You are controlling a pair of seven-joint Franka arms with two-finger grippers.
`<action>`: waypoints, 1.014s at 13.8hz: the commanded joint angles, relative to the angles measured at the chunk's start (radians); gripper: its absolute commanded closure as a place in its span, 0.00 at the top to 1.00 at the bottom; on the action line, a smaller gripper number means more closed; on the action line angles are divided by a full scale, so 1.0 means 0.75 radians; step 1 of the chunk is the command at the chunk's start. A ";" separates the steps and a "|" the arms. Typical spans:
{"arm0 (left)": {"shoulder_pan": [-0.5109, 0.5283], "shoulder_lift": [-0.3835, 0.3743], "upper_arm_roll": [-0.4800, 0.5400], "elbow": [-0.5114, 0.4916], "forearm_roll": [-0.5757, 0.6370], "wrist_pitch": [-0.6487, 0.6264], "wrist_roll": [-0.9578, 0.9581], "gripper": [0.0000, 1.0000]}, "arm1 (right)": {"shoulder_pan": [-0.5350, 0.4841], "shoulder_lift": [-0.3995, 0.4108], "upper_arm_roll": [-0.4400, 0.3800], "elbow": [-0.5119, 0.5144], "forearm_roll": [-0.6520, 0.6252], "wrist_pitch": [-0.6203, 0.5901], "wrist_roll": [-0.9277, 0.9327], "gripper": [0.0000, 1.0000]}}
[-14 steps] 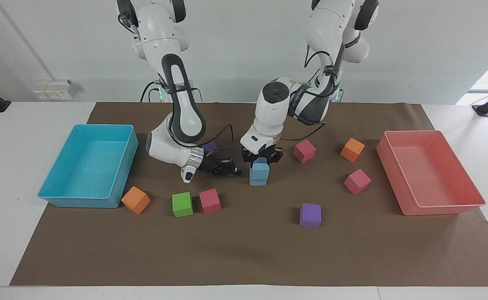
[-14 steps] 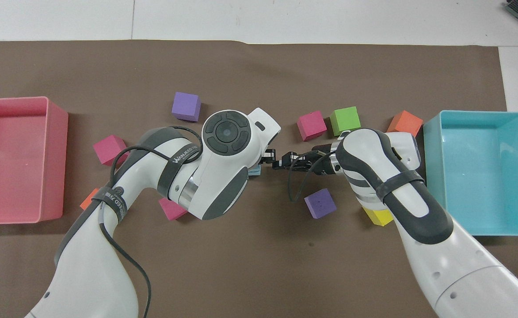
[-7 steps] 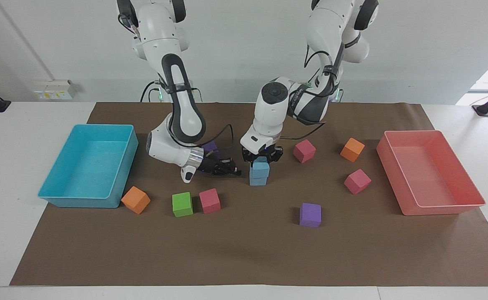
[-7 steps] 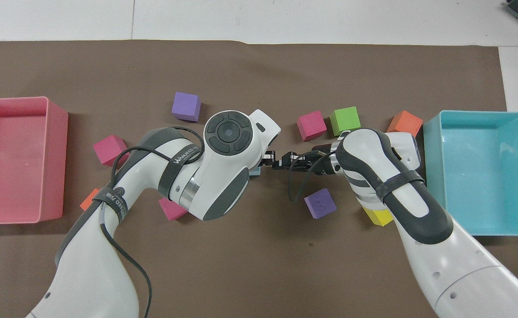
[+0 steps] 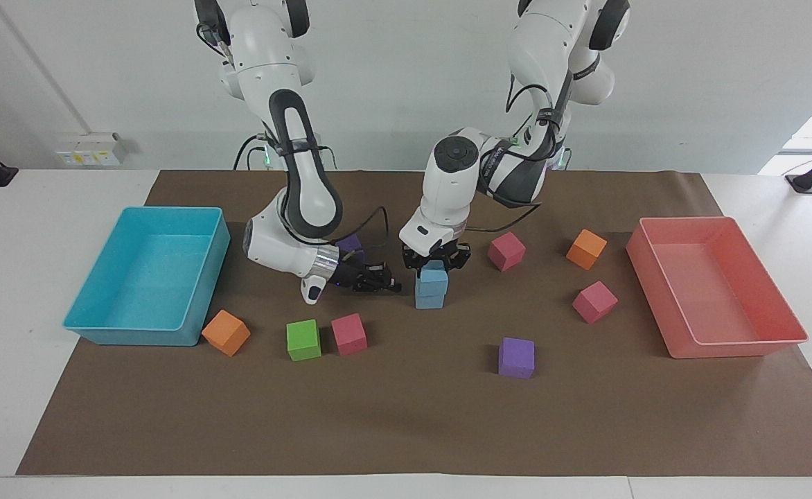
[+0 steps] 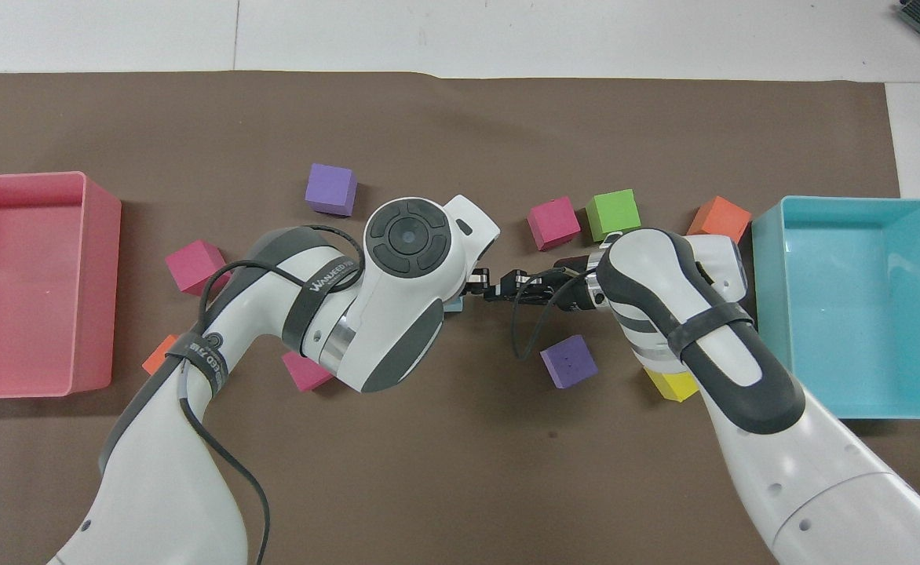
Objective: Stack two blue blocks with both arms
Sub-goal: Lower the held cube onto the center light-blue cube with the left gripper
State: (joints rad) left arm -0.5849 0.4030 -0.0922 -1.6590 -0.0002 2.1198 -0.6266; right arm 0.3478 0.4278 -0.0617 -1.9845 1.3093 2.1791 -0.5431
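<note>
Two small matte sky-blue foam cubes stand stacked near the middle of the brown paper mat (image 5: 406,430) — the upper blue cube (image 5: 434,276) sits squarely on the lower blue cube (image 5: 430,299). In the overhead view only a sliver of blue shows at the edge of the left arm's wrist.

The left gripper (image 5: 436,262) points straight down over the stack, and its black fingers are clamped on the sides of the upper blue cube. The right gripper (image 5: 385,284) lies low and slants down just beside the stack, toward the right arm's end of the table; its fingertips are pressed together with nothing between them, and they stop just short of the cubes.

A purple foam cube (image 5: 350,244) lies nearer to the robots than the right gripper, partly hidden by that arm's wrist. A yellow cube (image 6: 673,384) peeks out from under the right arm in the overhead view.

Farther from the robots than the stack sit a green foam cube (image 5: 303,339) and a pink foam cube (image 5: 348,334) side by side, with an orange foam cube (image 5: 226,333) just beside the large turquoise plastic tray (image 5: 98,326). A second purple cube (image 5: 516,357) lies farther out still.

Toward the left arm's end are a magenta cube (image 5: 506,251), a second orange cube (image 5: 586,249) and another magenta cube (image 5: 594,301), near the salmon-pink plastic tray (image 5: 738,346).
</note>
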 commanded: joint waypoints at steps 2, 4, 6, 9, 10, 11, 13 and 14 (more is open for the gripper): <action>-0.042 0.005 0.021 0.022 0.025 -0.020 -0.021 0.06 | 0.005 -0.012 0.002 -0.015 0.032 0.023 0.016 0.00; -0.044 0.005 0.019 0.020 0.025 -0.014 -0.019 0.07 | 0.005 -0.012 0.002 -0.015 0.032 0.023 0.016 0.00; -0.044 0.005 0.019 0.017 0.025 -0.020 -0.019 0.07 | 0.005 -0.012 0.002 -0.015 0.032 0.023 0.016 0.00; -0.044 0.005 0.021 0.019 0.027 -0.032 -0.021 0.07 | 0.005 -0.012 0.002 -0.015 0.032 0.023 0.016 0.00; -0.046 0.003 0.023 0.019 0.035 -0.043 -0.021 0.07 | 0.005 -0.012 0.002 -0.015 0.034 0.023 0.016 0.00; -0.046 0.003 0.023 0.019 0.047 -0.045 -0.021 0.07 | 0.005 -0.012 0.002 -0.015 0.032 0.025 0.016 0.00; -0.046 0.003 0.023 0.019 0.047 -0.047 -0.021 0.08 | 0.005 -0.012 0.002 -0.015 0.032 0.025 0.016 0.00; -0.046 0.003 0.023 0.019 0.047 -0.045 -0.021 0.08 | 0.005 -0.012 0.002 -0.015 0.032 0.025 0.016 0.00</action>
State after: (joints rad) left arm -0.5989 0.4029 -0.0931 -1.6590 0.0144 2.1108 -0.6266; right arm 0.3478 0.4278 -0.0617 -1.9845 1.3093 2.1792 -0.5431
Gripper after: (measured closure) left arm 0.445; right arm 0.991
